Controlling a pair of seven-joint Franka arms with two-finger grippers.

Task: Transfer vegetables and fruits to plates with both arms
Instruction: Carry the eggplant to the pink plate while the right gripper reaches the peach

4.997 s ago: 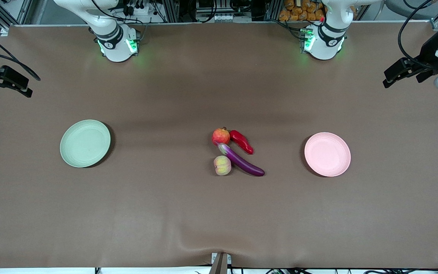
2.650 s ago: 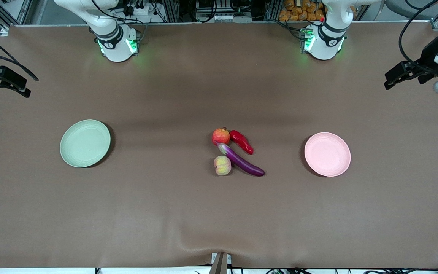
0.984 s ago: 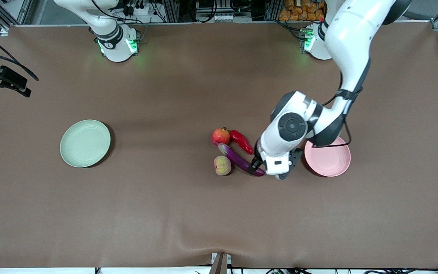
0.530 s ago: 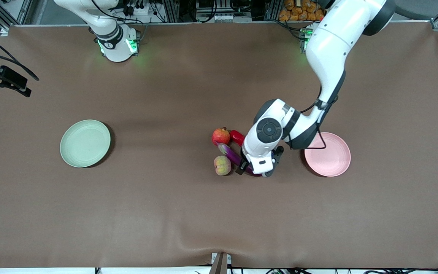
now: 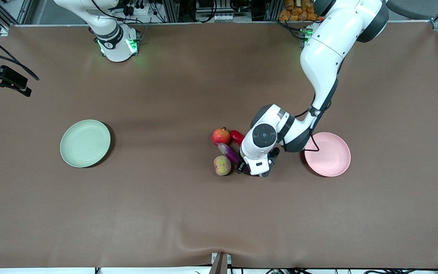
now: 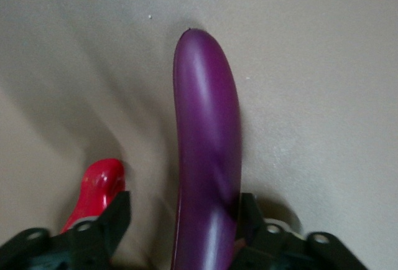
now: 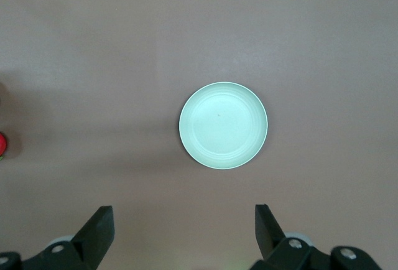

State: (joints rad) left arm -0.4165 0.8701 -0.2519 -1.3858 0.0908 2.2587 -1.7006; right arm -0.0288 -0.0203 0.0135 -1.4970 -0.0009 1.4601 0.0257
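One left gripper (image 6: 180, 220) is now closing around the eggplant (image 6: 207, 158), jaws straddling it; right gripper (image 7: 180, 232) waiting wide apart; two plates, four produce items lying

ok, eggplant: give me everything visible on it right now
The eggplant is long, slender and glossy purple, gently curved, with a smooth plastic-looking skin and a rounded tip. It lies flat on the brown table cover, in the middle cluster, its pale stem end by the pomegranate-like fruit, with the peach beside it and the red chili pepper alongside. The left gripper straddles its mid-body, one finger on each side, closing in; a firm grip is not yet evident.
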